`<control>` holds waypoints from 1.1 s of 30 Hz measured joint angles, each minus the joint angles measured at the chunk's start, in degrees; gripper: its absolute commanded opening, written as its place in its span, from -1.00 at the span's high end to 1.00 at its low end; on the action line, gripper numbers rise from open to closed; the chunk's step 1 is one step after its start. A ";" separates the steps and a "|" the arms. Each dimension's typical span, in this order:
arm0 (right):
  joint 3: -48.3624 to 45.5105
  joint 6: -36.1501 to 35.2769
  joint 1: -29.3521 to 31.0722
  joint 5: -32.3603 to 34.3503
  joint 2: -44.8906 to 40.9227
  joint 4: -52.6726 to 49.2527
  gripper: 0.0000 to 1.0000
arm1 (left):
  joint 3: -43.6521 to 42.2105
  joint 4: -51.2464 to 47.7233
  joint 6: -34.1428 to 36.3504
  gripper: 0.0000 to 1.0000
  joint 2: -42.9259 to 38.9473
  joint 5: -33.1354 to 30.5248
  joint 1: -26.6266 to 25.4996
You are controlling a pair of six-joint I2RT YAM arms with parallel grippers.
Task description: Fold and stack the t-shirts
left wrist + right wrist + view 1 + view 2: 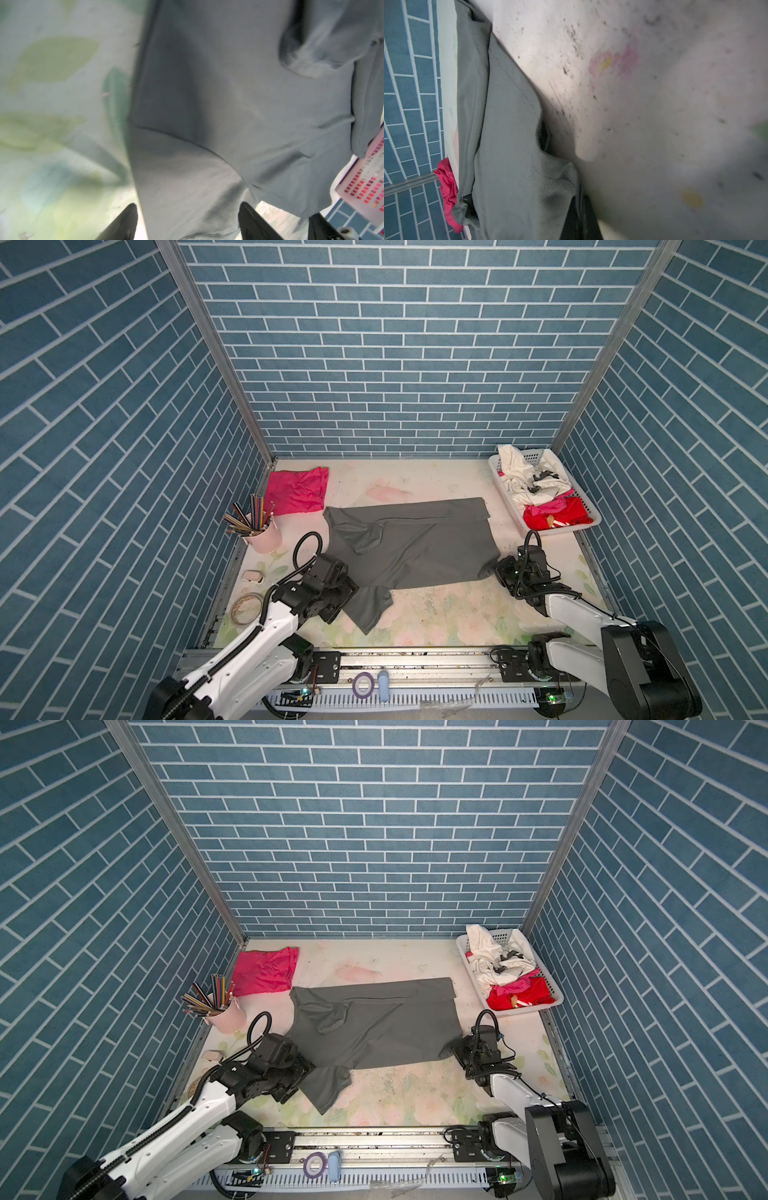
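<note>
- Target: dark grey t-shirt (415, 547), spread flat mid table (436, 614), long axis left-right in both top views, far edge already folded over.
- Left gripper (187, 224): jaws wide, straddling the near-left sleeve (370, 605); cloth between the fingers, no pinch visible yet in the left wrist view.
- Right gripper (496, 570): closed at the near-right hem corner, cloth bunched up into it; reads as a pinch on the shirt, fingertips visible on the cloth edge in the right wrist view.
- Key relation: one gripper at each end of the near long edge, shirt body lying away from both, toward the back wall.
- Judged step: near-edge fold; needs left closing on the sleeve first, then both lifting and carrying that edge over the body in parallel.
- Nearer arm for the sleeve: left, clearly.
- Hot pink t-shirt (297, 491): folded, far-left corner, just beside the grey shirt's left end; likely stack spot.
- White basket (557, 531): far right, more clothes inside.
</note>
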 measured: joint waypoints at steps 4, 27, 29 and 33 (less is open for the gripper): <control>0.00 -0.17 0.00 -0.90 0.52 0.81 1.00 | -2.58 -0.20 -3.21 -0.37 -1.16 1.29 0.00; 0.85 -1.88 0.00 -0.59 -1.88 -2.47 1.00 | -4.98 4.02 -6.25 1.00 -3.19 0.00 0.00; 2.01 -2.99 0.00 -0.42 -1.95 -3.52 1.00 | -2.19 3.82 -5.57 1.00 -2.86 -0.92 0.00; 3.91 -5.53 0.00 0.28 -3.72 -5.49 1.00 | 3.17 4.24 -3.96 1.00 -0.72 -2.21 0.00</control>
